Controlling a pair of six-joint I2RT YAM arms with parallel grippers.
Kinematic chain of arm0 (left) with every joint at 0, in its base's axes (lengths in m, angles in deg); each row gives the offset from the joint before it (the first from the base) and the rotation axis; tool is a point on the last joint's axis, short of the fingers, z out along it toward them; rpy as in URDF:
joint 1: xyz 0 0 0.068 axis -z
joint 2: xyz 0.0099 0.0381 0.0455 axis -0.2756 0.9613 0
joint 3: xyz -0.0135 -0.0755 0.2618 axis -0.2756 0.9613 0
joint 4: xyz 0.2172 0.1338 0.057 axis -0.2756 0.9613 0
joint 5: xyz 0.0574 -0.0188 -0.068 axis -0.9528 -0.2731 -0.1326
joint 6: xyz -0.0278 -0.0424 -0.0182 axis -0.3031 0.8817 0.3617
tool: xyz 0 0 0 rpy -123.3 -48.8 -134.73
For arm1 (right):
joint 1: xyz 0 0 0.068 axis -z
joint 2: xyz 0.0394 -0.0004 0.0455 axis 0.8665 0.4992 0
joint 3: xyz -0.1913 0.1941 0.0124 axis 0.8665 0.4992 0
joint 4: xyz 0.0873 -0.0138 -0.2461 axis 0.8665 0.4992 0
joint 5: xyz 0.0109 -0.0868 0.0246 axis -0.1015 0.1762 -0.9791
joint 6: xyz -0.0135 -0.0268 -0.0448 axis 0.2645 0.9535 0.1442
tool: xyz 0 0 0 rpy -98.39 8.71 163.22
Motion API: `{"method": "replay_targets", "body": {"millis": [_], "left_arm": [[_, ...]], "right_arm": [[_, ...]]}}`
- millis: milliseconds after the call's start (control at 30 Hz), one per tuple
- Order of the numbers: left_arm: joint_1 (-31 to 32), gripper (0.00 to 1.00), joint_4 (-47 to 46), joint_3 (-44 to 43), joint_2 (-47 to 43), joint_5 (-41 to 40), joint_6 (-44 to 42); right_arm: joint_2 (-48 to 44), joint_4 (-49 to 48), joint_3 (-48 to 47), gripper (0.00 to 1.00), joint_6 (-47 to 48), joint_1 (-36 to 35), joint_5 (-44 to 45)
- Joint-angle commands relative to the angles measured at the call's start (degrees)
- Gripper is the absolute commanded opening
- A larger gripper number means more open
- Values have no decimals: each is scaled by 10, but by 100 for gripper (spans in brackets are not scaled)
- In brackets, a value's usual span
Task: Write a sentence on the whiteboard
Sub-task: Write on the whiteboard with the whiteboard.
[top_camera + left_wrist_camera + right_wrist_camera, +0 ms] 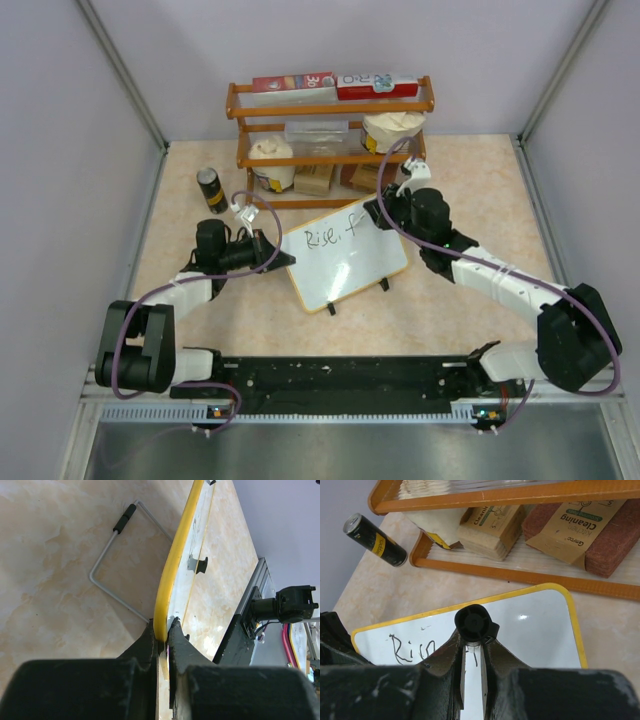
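The whiteboard [350,268] stands tilted on two black feet at the table's middle; its frame looks yellow in the wrist views [175,565] [540,587]. The sentence [330,237] reads "Rise, f" in black script on the upper left of the board, and part of it shows in the right wrist view [412,650]. My left gripper [283,258] [165,632] is shut on the board's left edge. My right gripper [382,208] [472,645] is shut on a black marker [472,624], held over the board's upper middle beside the last letter. The marker's tip is hidden.
A wooden rack [330,145] stands behind the board with red-and-white boxes [335,84] on top, tubs and boxed sponges [580,525] below. A black can [211,189] [375,539] stands left of it. A wire prop [115,575] lies behind the board. Walls close in both sides.
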Motion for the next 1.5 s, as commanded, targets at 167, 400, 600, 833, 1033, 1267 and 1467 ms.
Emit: {"method": "replay_targets", "body": {"millis": [167, 400, 600, 833, 1033, 1267, 1467], "left_arm": [[-1, 0, 24, 16, 6, -109, -79], [-1, 0, 24, 16, 8, -109, -79], [-1, 0, 24, 16, 7, -110, -79], [-1, 0, 24, 16, 6, -110, -79], [-1, 0, 24, 16, 6, -110, -79], [-1, 0, 24, 16, 6, -110, -79], [-1, 0, 24, 17, 6, -110, -79]], "right_arm": [[-54, -27, 14, 0, -3, 14, 18], [-42, -14, 2, 0, -4, 26, 11], [-16, -15, -6, 0, -9, 27, -5], [4, -17, -14, 0, -9, 28, -21], [-6, -5, -9, 0, 0, 27, -40], [-15, 12, 9, 0, 5, 27, -23], [-14, 14, 11, 0, 8, 27, -6]]}}
